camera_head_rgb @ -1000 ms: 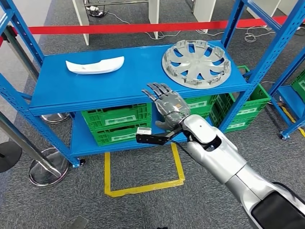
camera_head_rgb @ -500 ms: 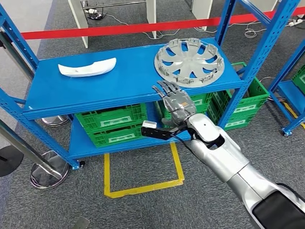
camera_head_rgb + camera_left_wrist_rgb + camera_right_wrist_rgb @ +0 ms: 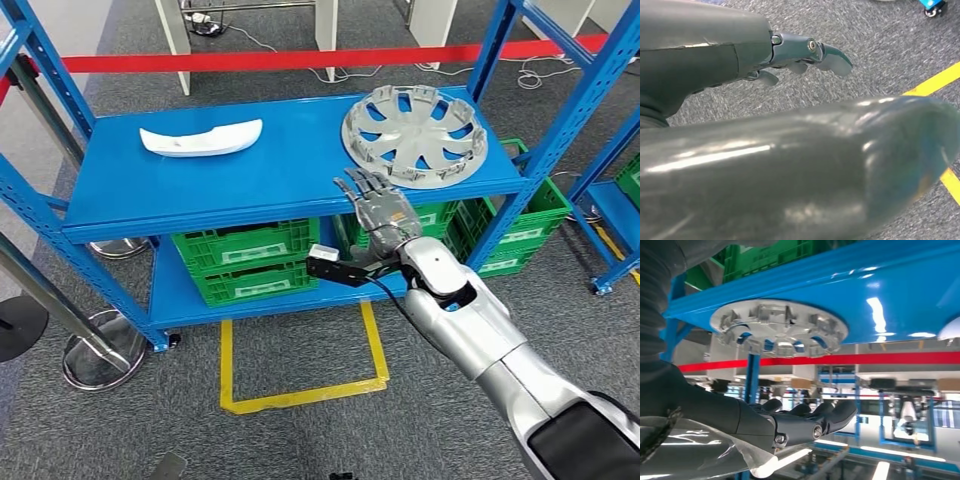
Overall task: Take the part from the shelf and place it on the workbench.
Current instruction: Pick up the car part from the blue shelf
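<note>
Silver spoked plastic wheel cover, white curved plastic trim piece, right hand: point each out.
Silver spoked plastic wheel cover (image 3: 413,135): head view, on its centre hub.
White curved plastic trim piece (image 3: 201,138): head view, on its middle.
Right hand (image 3: 381,216): head view, on the back of the hand.

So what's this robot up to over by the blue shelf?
It is reaching its right robot hand, fingers spread and holding nothing, toward the grey wheel cover lying on the blue shelf. The hand hovers at the shelf's front edge, not yet touching the cover. A white curved part lies further along.
</note>
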You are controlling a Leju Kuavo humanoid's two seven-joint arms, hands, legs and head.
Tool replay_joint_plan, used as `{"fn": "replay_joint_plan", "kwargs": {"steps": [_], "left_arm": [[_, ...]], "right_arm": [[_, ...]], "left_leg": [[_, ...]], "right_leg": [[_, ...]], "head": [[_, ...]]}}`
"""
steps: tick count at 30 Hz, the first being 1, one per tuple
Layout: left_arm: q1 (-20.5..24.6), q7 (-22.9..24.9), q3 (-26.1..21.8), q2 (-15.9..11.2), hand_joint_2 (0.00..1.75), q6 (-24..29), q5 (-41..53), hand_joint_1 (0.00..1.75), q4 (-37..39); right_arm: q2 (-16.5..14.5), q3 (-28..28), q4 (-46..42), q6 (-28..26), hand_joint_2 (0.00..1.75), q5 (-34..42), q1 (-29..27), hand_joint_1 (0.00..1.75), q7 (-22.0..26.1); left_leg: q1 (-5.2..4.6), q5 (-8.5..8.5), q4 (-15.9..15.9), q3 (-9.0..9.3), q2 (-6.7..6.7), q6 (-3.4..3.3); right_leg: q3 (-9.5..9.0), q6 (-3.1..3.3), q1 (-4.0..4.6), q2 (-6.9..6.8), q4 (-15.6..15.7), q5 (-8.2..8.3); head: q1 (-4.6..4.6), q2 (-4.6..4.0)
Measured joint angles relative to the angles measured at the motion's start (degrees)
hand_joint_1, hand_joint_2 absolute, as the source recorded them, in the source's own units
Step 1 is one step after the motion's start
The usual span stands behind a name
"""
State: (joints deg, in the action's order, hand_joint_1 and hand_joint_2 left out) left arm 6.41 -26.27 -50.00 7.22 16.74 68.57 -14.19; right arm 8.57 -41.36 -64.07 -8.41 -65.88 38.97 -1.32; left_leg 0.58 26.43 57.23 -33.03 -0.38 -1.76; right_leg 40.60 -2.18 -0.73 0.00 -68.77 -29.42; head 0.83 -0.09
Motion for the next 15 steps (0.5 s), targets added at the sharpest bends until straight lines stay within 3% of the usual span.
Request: {"fn": "replay_joint_plan", "kwargs": {"steps": [2,3,7,9,12,13,14,15], "left_arm": [[0.0,0.0,0.1,0.0,0.0,0.0,0.0,0.0,0.0],[0.1,-0.1,0.1,0.0,0.0,0.0,0.0,0.0,0.0],[0.1,-0.1,0.2,-0.1,0.0,0.0,0.0,0.0,0.0],[0.1,-0.1,0.2,-0.1,0.0,0.0,0.0,0.0,0.0],[0.0,-0.2,0.2,-0.1,0.0,0.0,0.0,0.0,0.0],[0.0,-0.2,0.2,-0.1,0.0,0.0,0.0,0.0,0.0],[-0.1,-0.2,0.2,0.0,0.0,0.0,0.0,0.0,0.0],[-0.1,-0.2,0.2,-0.1,0.0,0.0,0.0,0.0,0.0]], "right_arm": [[0.0,0.2,0.3,0.0,1.75,0.0,0.2,0.0,0.0],[-0.1,0.2,0.4,0.1,1.75,-0.1,0.3,0.0,-0.1],[-0.2,0.4,0.8,0.1,1.75,-0.1,0.3,0.0,-0.1],[-0.3,0.6,0.9,0.1,1.75,-0.1,0.4,0.0,-0.2],[-0.4,0.6,1.2,0.1,1.75,-0.1,0.4,0.0,-0.1],[-0.4,0.6,1.3,0.1,1.75,-0.1,0.3,0.0,-0.1],[-0.4,0.6,1.4,0.1,1.75,-0.1,0.3,0.0,-0.1],[-0.5,0.6,1.5,0.1,1.75,-0.1,0.3,0.0,-0.1]], "left_leg": [[-0.14,0.49,0.2,0.31,-0.09,0.53],[-0.24,0.65,0.4,0.3,-0.09,0.79],[-0.3,1.43,0.9,0.18,-0.03,1.83],[-0.18,3.52,4.9,-1.45,0.05,2.42],[-0.06,7.4,16.1,-7.53,0.1,2.78],[-0.08,7.06,17.7,-8.76,0.1,2.69],[-0.12,5.51,17.0,-8.95,0.1,2.48],[-0.2,2.93,14.1,-8.07,0.1,2.11]], "right_leg": [[-3.95,0.18,0.01,-0.03,7.8,2.98],[-5.14,0.38,0.05,-0.02,10.0,3.33],[-6.01,1.8,0.11,0.1,10.8,2.57],[-6.6,2.52,-0.08,0.07,11.0,2.27],[-7.42,3.01,0.1,0.1,10.9,1.52],[-7.81,3.02,0.18,0.14,10.9,1.21],[-8.31,3.0,0.28,0.18,10.9,0.85],[-8.95,2.96,0.39,0.21,10.9,0.43]], "head": [[0.01,0.0],[0.0,0.0],[-0.08,0.0],[-0.3,0.0],[-0.43,0.0],[-0.43,0.0],[-0.43,0.0],[-0.43,0.0]]}}
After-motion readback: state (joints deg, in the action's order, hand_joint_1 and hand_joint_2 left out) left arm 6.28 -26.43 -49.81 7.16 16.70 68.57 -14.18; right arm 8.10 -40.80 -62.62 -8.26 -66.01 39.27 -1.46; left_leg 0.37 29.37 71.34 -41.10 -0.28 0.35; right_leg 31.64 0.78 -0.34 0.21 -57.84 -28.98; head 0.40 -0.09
